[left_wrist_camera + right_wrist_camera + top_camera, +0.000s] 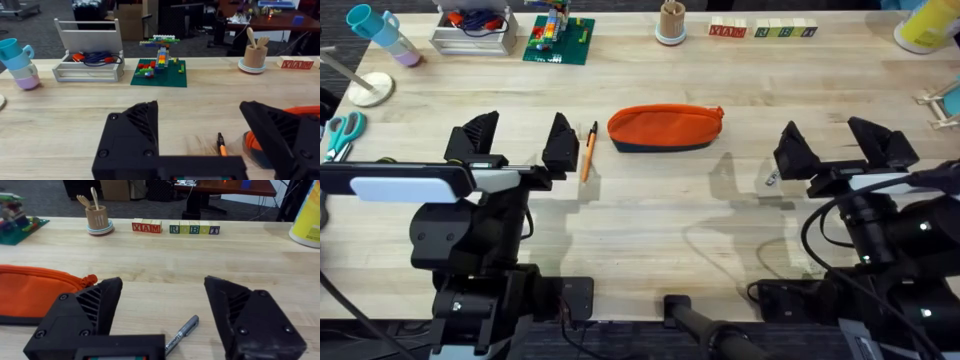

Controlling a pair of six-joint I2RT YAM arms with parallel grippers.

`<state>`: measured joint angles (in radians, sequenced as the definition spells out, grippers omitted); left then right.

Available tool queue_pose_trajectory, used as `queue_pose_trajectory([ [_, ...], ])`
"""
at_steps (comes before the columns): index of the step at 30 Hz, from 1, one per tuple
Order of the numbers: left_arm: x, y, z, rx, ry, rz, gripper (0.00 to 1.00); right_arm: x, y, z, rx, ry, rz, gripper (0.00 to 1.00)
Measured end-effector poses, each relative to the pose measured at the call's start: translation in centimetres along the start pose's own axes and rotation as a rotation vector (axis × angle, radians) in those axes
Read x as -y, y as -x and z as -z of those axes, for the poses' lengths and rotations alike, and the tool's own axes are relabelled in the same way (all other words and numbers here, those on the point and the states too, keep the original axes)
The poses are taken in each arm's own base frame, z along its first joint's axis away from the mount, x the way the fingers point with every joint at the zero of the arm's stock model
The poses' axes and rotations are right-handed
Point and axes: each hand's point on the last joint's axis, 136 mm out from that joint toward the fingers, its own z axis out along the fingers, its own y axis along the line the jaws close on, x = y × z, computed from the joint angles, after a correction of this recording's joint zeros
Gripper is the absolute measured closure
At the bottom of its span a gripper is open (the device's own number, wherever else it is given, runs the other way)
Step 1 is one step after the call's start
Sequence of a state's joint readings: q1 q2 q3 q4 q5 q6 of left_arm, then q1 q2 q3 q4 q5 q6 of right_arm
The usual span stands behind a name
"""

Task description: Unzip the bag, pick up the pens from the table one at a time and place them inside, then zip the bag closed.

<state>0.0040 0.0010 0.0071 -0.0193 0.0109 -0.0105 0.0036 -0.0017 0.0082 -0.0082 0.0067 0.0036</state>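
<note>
Both the left gripper [516, 140] and right gripper [841, 145] hang released over the tabletop [660, 210], flanking the zipped orange pouch [665, 128].

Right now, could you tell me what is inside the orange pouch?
The orange pouch lies zipped shut on the table, so its inside is hidden. The orange pen and the silver pen are both outside it, on the wood.

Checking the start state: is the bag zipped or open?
Looks zipped. The bag lies flat on the table, top edge closed, no dark lining showing. Both pens lie outside it.
</note>
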Motion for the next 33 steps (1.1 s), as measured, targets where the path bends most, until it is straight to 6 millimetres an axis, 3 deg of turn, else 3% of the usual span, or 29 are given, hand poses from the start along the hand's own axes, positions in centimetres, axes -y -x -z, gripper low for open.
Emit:
queue_pose_trajectory([
  [19,0.0,0.7,0.0,0.028,0.000,0.026,0.008,0.0,0.3,0.0,0.014,0.000,0.000,0.005],
  [27,0.0,3.9,0.3,0.158,-0.007,0.071,0.008,0.0,6.6,0.9,0.274,0.002,0.004,0.005],
  [33,0.0,3.6,0.3,0.127,-0.003,0.076,0.008,-0.1,7.6,1.2,0.300,0.006,-0.022,0.005],
])
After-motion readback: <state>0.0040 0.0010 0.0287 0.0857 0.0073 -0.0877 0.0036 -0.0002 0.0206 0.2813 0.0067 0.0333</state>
